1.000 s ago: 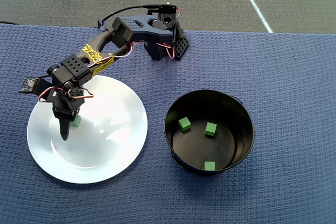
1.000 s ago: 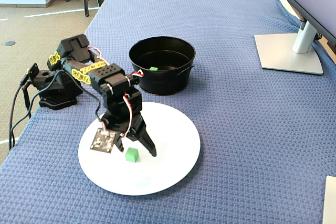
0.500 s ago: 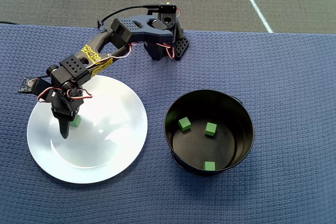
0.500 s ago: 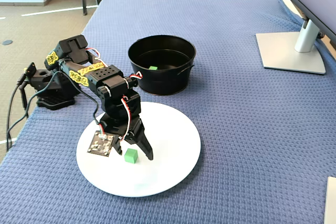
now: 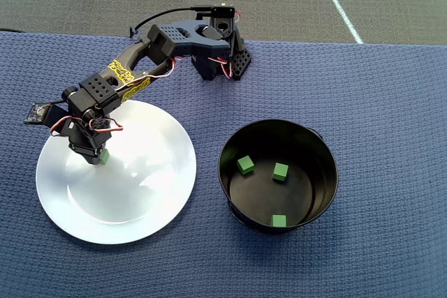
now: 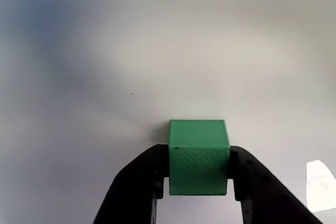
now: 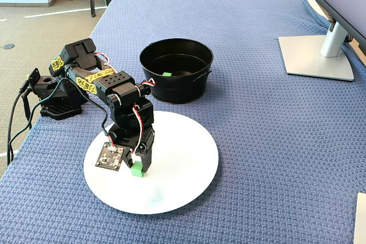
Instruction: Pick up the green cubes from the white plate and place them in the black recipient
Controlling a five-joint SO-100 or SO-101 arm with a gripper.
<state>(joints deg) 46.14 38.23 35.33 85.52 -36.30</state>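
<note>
Now clamped: gripper no longer spread beside the cube as half a second ago, but squeezing it from both sides, fingers touching its flanks in the wrist view. Sits low over the left part of the plate in the overhead view; whether lifted clear or touching, cannot tell. Means the grasp looks made, so probably only lift and carry right to the pot remain. Count: four cubes in all, one in the grip, three on the pot floor. One plate, one pot, both well apart from the arm base.
</note>
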